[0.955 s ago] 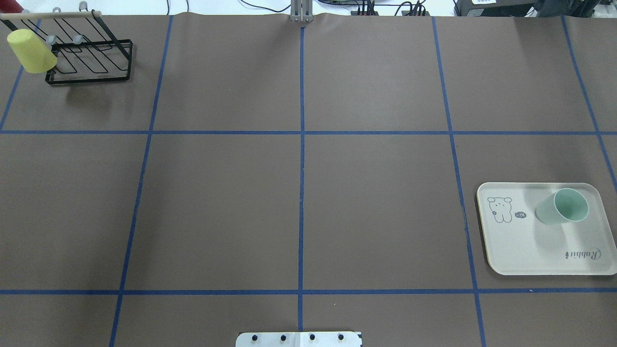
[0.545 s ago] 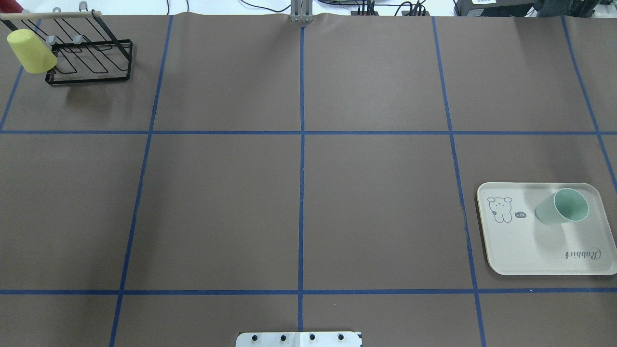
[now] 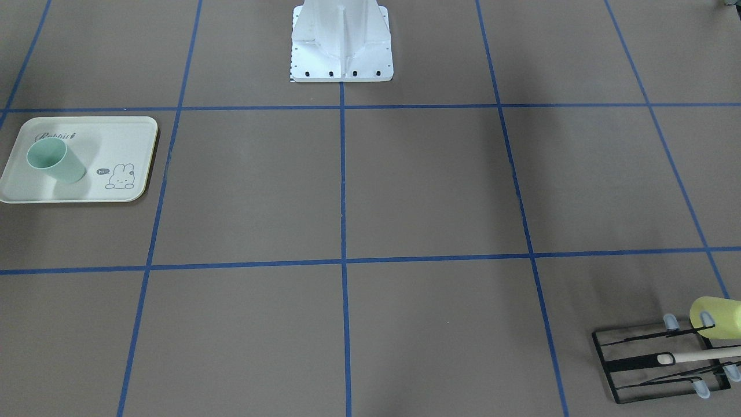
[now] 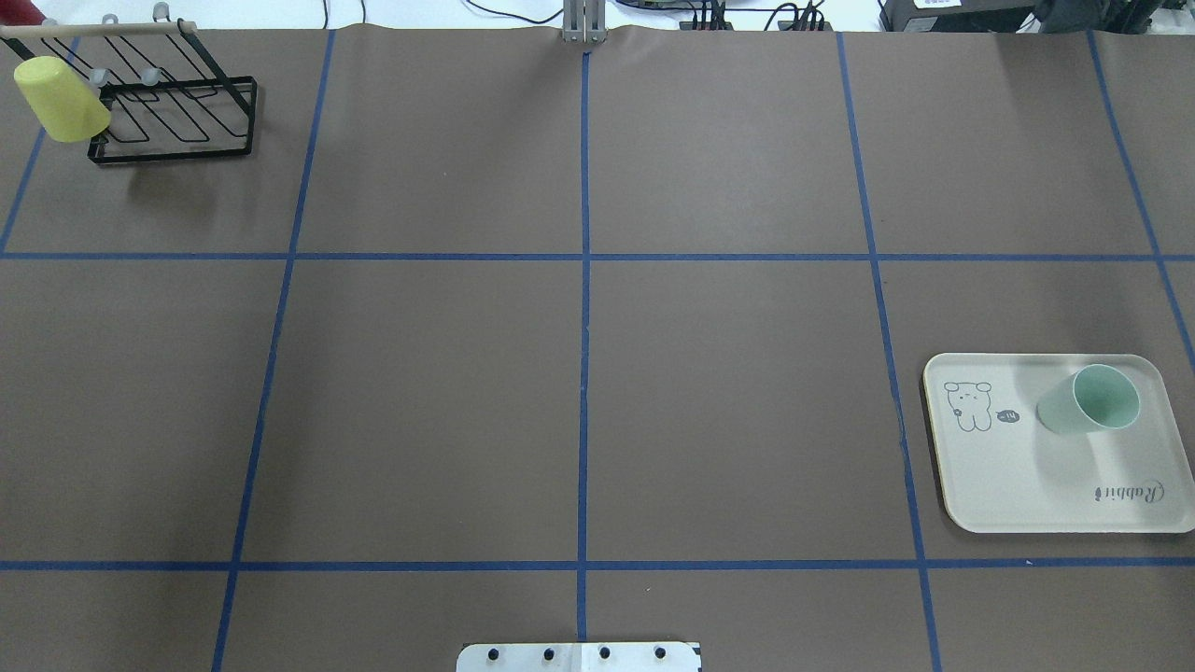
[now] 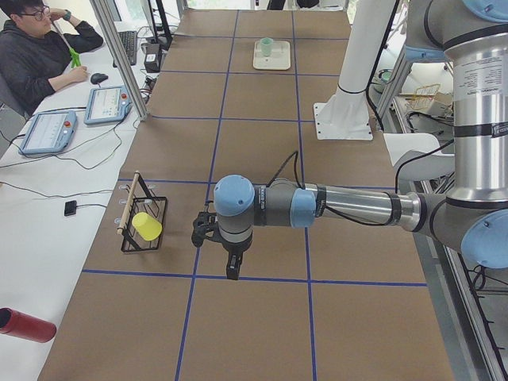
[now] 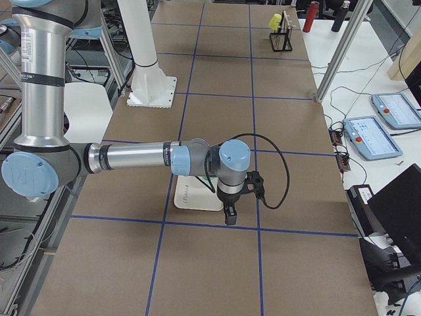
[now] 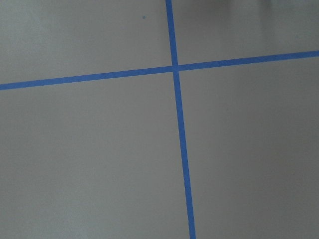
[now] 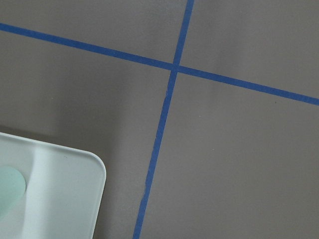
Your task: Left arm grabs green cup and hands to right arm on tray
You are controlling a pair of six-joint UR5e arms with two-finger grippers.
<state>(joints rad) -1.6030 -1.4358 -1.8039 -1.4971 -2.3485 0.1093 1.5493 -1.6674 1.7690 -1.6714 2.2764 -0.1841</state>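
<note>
On tray (image 4: 1008, 485): green cup (image 4: 1083, 403) upright. Well apart from tray: yellow cup (image 4: 61, 100) on wire rack (image 4: 173, 121). Left gripper (image 5: 232, 271), right gripper (image 6: 229, 218): cannot tell grip.

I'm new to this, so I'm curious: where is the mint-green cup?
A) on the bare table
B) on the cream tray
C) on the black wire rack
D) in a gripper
B: the green cup stands mouth-up on the tray.

Mint green cup (image 4: 1089, 401); cream tray (image 4: 1018, 478)
</note>
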